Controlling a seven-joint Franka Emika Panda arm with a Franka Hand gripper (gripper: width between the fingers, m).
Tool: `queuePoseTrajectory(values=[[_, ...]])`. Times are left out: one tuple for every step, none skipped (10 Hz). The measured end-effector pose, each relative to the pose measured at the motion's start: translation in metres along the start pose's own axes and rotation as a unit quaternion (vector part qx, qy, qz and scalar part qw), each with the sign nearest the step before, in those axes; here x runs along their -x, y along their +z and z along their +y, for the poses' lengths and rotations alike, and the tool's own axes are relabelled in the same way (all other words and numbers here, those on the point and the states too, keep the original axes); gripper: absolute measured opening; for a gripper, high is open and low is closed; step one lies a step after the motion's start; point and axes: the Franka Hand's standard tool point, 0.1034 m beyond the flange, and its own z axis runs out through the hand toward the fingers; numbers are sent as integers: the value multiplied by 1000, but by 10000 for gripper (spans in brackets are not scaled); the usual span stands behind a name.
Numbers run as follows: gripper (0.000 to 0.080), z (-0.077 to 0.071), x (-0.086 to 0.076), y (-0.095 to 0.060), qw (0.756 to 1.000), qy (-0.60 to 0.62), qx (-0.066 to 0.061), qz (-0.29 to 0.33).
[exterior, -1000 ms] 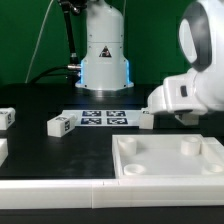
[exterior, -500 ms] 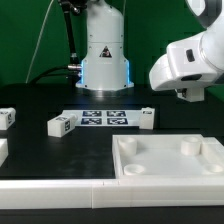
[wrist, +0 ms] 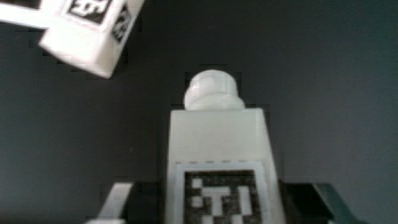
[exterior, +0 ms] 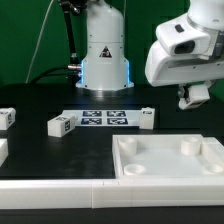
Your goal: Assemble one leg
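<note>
Gripper (exterior: 196, 97) sits upper right in the exterior frame, held aloft, jaws narrowed onto the leg (wrist: 219, 150), tag face toward the wrist camera. You're likely handling light, rigid, slick plastic. Pinch its flat sides and leave its rounded tip free.

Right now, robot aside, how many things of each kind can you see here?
Small white stubby plastic legs with square tags: 5 (four lying apart, one between the fingers)
Large white square tray-like piece with round sockets: 1
Thin flat white marker board: 1
Total: 7
</note>
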Motion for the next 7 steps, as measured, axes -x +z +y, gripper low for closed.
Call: queuePoseTrajectory(values=[[290,3,-12,-15,999,-1,0,47],[290,3,-15,-25,996,1,3,94],[290,4,-16,-23,991,0,5,133],[290,5,-19,-23,982,-1,6,188],[290,6,-18,-22,977,-1,7,213],[290,9,-26,-27,964,-13,10,267],[290,17,-32,-37,947,-31,18,320]])
